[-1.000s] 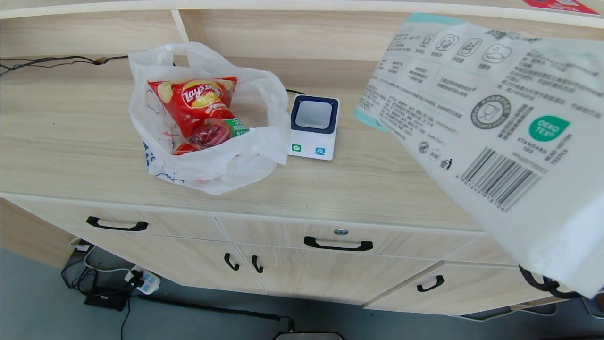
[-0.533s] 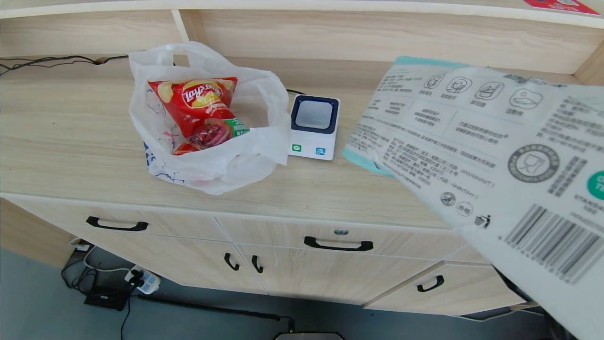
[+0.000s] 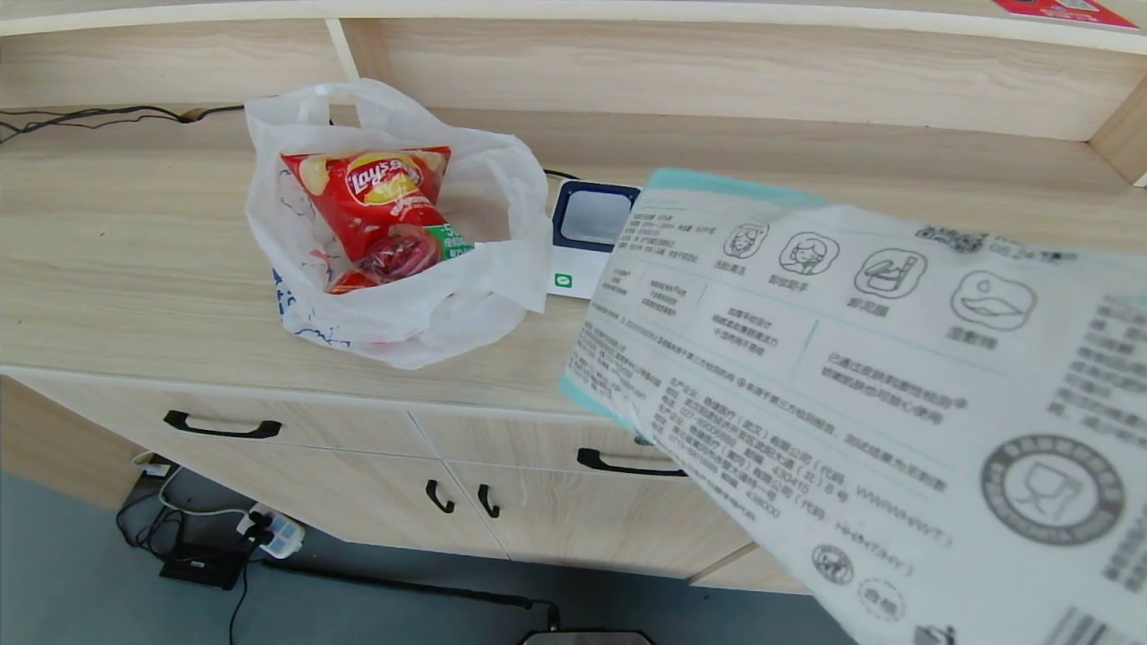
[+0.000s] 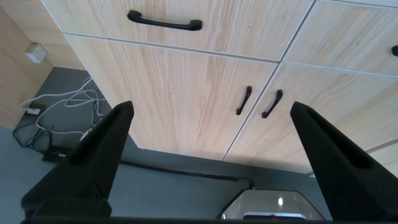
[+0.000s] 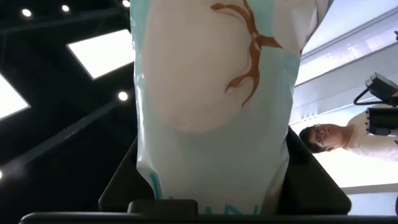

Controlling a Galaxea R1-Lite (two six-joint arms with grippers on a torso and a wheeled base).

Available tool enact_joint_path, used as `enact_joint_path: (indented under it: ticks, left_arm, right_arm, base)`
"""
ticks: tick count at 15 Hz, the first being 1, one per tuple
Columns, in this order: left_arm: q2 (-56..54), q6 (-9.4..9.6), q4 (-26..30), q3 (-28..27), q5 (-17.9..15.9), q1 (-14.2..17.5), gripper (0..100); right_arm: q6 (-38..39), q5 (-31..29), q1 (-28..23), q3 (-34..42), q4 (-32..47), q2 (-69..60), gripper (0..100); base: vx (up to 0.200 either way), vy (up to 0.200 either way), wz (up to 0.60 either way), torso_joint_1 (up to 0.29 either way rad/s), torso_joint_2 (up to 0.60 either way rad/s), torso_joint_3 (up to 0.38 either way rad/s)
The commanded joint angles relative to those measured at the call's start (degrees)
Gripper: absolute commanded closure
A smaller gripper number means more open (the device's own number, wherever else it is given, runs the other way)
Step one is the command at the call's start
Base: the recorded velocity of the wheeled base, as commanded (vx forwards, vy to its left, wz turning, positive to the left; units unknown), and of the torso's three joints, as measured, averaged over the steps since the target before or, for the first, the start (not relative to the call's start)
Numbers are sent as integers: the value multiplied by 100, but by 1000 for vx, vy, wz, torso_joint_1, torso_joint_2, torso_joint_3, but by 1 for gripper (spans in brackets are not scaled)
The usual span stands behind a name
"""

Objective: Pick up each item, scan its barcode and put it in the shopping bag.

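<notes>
A large white packet with a teal edge and a printed back hangs in the air at the right of the head view, its near-left corner covering part of the white scanner. In the right wrist view my right gripper is shut on this packet, a finger on either side. The white shopping bag stands open on the counter left of the scanner, holding a red chips bag. My left gripper is open and holds nothing, low in front of the cabinet doors.
The wooden counter has a raised back shelf behind the bag and scanner. Drawers with black handles lie under the counter edge. Cables and a power strip lie on the floor at the lower left.
The packet has come down and to the left, closer to the head camera, and now overlaps the scanner. Its barcode has slid to the lower right edge of the view. The bag has not moved.
</notes>
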Motion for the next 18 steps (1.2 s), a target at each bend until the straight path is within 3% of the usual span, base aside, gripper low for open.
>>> enact_joint_path:
  ticks: [1, 8, 10, 12, 15, 16, 17, 18]
  left_arm:
    - [9, 0, -1, 0, 0, 2, 0]
    - [9, 0, -1, 0, 0, 2, 0]
    - [9, 0, -1, 0, 0, 2, 0]
    - [9, 0, -1, 0, 0, 2, 0]
    - [9, 0, -1, 0, 0, 2, 0]
    - [0, 0, -1, 0, 0, 2, 0]
    - [9, 0, -1, 0, 0, 2, 0]
    - [9, 9, -1, 0, 0, 2, 0]
  right_arm:
    - [24, 4, 110, 36, 1, 264, 100]
    - [253, 4, 110, -96, -51, 396, 100]
    - [-125, 30, 31, 229, -51, 159, 100]
    - [-1558, 637, -382, 800, -25, -210, 100]
    - [-2780, 1762, -2166, 396, 1, -105, 100]
    - [-3799, 2342, -2834, 159, 54, 106, 100]
    - [-4423, 2500, -3116, 71, 72, 317, 100]
    - [-6023, 2570, -3502, -263, 80, 774, 100]
  base:
    - [0, 0, 0, 0, 0, 0]
    - [0, 0, 0, 0, 0, 0]
    - [0, 0, 0, 0, 0, 0]
    - [0, 0, 0, 0, 0, 0]
    - [0, 0, 0, 0, 0, 0]
    - [0, 0, 0, 0, 0, 0]
    - [0, 0, 0, 0, 0, 0]
    - [0, 0, 0, 0, 0, 0]
